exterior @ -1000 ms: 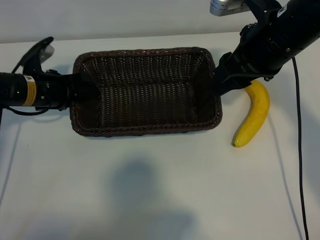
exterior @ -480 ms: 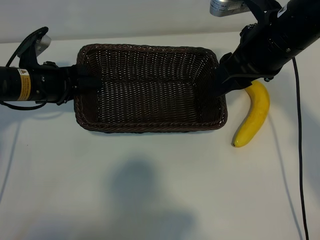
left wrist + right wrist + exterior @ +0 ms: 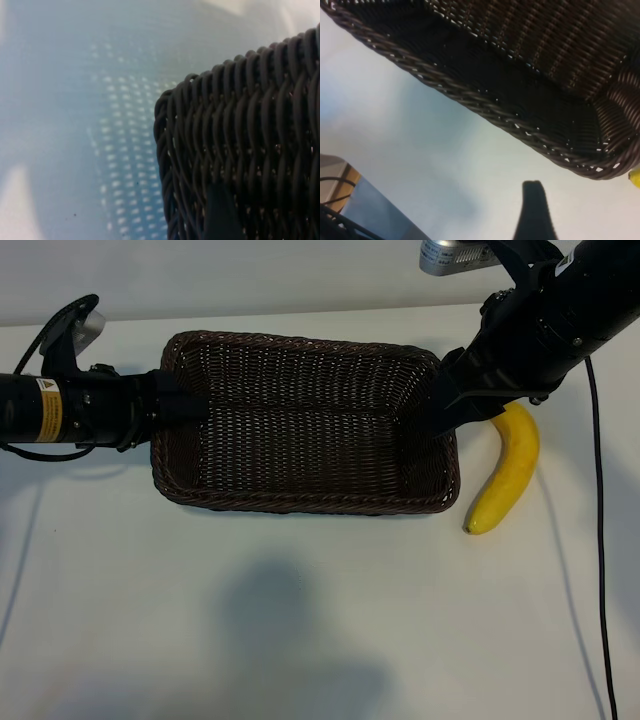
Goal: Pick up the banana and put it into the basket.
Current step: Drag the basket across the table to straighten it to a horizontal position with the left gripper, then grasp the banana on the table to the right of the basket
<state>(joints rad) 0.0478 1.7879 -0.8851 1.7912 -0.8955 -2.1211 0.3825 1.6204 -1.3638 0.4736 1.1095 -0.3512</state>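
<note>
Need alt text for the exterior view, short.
An empty dark wicker basket sits on a white table, with a banana lying outside its right end. The left pincer is at its left rim, the right arm at its right.

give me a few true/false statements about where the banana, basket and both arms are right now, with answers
1. The banana lies inside the basket. False: it lies on the table, outside the basket's right end.
2. The basket holds nothing. True.
3. The left gripper is at the basket's left end. True.
4. The right gripper holds the banana. False: it is at the basket's right rim, beside the banana, holding no banana.
5. The banana stands upright. False: it lies flat.
</note>
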